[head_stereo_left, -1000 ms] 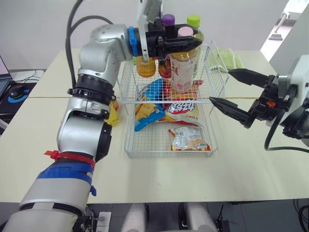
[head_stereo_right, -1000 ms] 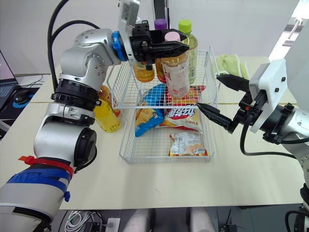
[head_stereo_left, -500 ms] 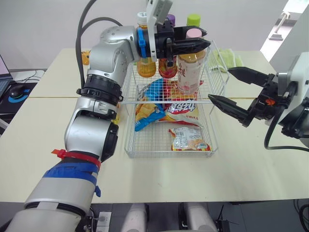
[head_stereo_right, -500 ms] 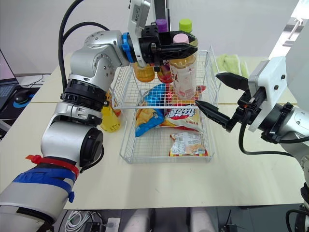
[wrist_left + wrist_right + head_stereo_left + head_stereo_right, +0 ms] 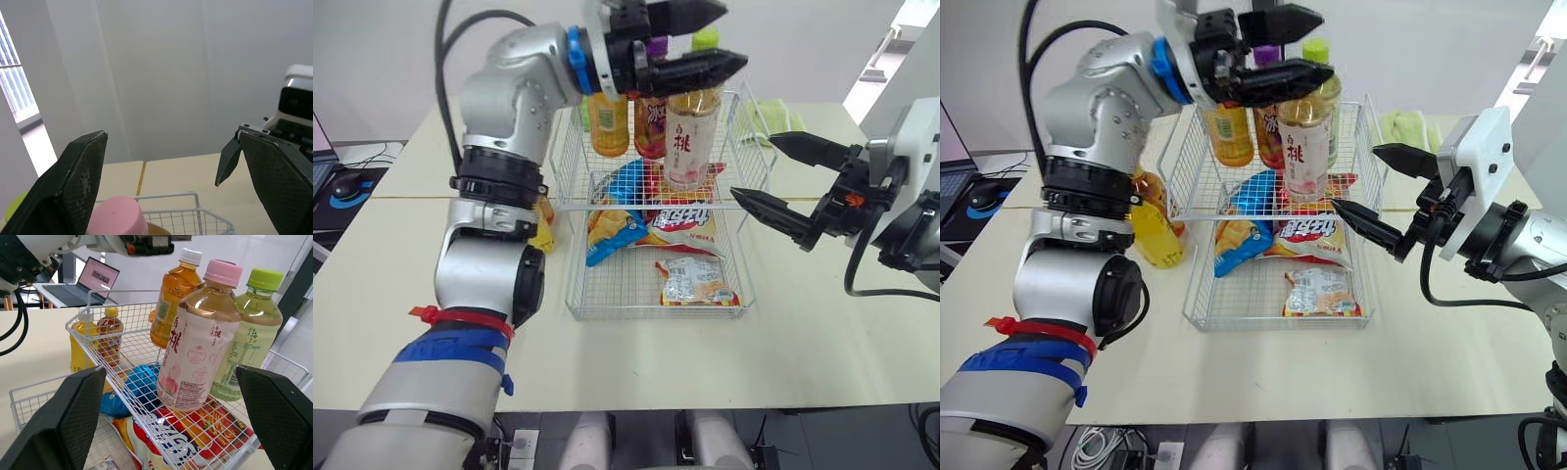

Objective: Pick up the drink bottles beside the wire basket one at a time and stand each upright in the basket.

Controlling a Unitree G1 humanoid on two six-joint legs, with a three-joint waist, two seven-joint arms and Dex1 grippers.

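The pink-capped bottle (image 5: 689, 137) is stood upright at the near side of the wire basket's upper tier; the left gripper (image 5: 734, 35) is spread wide just above its cap; the right gripper (image 5: 753, 164) is spread beside the basket; a yellow bottle (image 5: 1156, 230) is seen outside it.

One wire basket (image 5: 636, 294) holds four drink bottles (image 5: 195, 347) and three snack packets (image 5: 695, 282); two further bottles (image 5: 1157, 230) stand beside it.
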